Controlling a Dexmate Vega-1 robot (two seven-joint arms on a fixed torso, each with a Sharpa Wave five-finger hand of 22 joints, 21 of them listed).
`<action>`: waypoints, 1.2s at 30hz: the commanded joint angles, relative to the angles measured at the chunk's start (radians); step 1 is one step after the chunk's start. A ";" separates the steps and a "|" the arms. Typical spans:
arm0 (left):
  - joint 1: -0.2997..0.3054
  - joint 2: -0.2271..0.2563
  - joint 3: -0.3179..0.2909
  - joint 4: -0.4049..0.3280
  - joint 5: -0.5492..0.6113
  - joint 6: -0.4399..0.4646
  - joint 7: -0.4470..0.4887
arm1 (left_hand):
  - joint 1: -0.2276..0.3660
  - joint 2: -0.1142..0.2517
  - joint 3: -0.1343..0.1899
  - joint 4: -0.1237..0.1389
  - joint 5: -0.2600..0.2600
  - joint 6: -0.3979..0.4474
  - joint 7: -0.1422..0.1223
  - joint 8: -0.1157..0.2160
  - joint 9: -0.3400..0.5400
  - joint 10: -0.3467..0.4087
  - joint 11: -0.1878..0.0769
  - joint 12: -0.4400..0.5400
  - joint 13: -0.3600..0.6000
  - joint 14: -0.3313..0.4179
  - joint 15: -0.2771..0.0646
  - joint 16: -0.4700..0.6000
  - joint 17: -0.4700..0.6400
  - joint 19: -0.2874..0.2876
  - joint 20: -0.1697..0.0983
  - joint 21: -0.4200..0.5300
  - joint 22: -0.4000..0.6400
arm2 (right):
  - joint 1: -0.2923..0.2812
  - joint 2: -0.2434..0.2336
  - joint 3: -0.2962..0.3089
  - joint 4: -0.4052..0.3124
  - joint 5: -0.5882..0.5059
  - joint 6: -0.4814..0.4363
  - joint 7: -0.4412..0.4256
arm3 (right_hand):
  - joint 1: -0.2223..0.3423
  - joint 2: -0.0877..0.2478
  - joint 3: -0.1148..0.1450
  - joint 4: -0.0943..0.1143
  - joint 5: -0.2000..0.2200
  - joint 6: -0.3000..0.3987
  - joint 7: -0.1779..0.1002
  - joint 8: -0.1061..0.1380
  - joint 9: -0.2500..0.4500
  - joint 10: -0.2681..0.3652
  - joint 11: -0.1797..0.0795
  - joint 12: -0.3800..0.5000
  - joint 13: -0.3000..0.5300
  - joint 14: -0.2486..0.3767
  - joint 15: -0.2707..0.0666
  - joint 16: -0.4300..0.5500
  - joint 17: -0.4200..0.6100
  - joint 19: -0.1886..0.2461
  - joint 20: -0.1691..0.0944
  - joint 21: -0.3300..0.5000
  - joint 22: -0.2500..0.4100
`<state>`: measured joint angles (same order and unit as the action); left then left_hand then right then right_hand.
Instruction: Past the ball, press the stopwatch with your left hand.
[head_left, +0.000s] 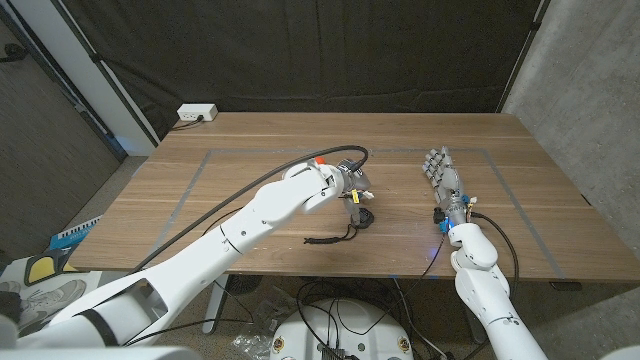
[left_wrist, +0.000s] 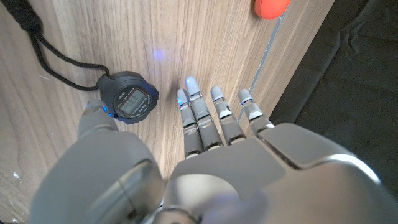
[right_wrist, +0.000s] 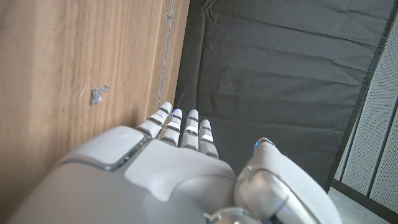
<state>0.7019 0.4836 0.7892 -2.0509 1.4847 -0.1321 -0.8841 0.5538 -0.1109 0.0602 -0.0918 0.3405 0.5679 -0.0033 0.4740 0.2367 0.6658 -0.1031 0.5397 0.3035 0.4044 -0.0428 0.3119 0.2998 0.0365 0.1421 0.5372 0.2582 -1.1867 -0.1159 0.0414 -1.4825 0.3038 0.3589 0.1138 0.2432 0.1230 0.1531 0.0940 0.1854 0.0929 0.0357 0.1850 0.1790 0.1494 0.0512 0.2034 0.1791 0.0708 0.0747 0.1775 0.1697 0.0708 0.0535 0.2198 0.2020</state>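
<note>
Small black plastic stopwatch (left_wrist: 127, 98) with cord lies near the tabletop's (head_left: 250, 150) front edge — light, rigid, apt to skid. Left hand (left_wrist: 205, 124) hovers beside it, fingers apart, empty; press squarely downward. Orange ball (left_wrist: 270, 7) lies beyond.

R hand (right_wrist: 180, 168) open over table (right_wrist: 74, 68)

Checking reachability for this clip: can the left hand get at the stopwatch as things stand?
Probably yes. The left hand hovers right over the stopwatch, fingers spread and holding nothing, thumb beside its case. Nothing lies between them; the orange ball sits off to the side.
</note>
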 joint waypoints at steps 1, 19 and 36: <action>0.000 -0.021 0.026 0.000 0.046 -0.006 -0.030 | 0.001 0.002 -0.010 0.000 0.005 0.039 0.008 0.012 -0.004 0.026 -0.009 0.017 0.006 0.022 -0.071 0.010 0.007 0.011 0.001 0.013 0.006 | -0.011 0.005 0.016 0.011 0.017 0.021 0.013 | -0.006 0.001 0.000 0.005 0.002 0.006 -0.008 0.005 0.003 0.010 -0.002 0.003 0.001 0.005 0.006 0.004 0.002 0.008 0.006 0.008 0.002; 0.014 -0.028 0.069 0.001 0.175 0.011 -0.009 | 0.035 0.003 -0.019 -0.010 0.009 0.065 0.001 0.034 0.007 0.038 -0.011 0.034 0.016 0.045 -0.080 0.003 0.013 0.026 0.009 0.031 0.010 | -0.006 0.017 0.027 0.058 0.042 0.058 0.037 | -0.010 0.002 0.000 0.007 0.003 0.008 -0.011 0.006 0.003 0.012 -0.001 0.003 0.002 0.011 0.006 0.005 0.002 0.010 0.009 0.008 0.002; 0.021 -0.051 0.101 0.002 0.223 0.011 -0.047 | 0.034 0.003 -0.037 -0.004 0.009 0.095 0.008 0.056 0.015 0.071 -0.013 0.052 0.018 0.081 -0.086 0.002 0.020 0.042 0.009 0.049 0.014 | -0.007 0.026 0.038 0.105 0.067 0.112 0.057 | -0.015 0.002 0.000 0.008 0.003 0.011 -0.017 0.006 0.003 0.019 -0.008 0.005 0.002 0.035 0.003 0.010 0.002 0.027 0.033 0.014 0.002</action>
<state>0.7153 0.4475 0.8615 -2.0454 1.6652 -0.1230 -0.9016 0.5894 -0.1151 0.0304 -0.0953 0.3444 0.6419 0.0039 0.5173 0.2483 0.7189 -0.1143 0.5843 0.3203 0.4715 -0.0464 0.3119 0.3158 0.0704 0.1513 0.5781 0.2673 -1.1943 -0.0969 0.0732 -1.4080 0.3499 0.4308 0.1554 0.2341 0.1215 0.1532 0.0940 0.1853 0.1036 0.0249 0.1850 0.1789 0.1601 0.0405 0.2034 0.1791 0.0937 0.0773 0.1814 0.1697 0.0978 0.0806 0.2273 0.2020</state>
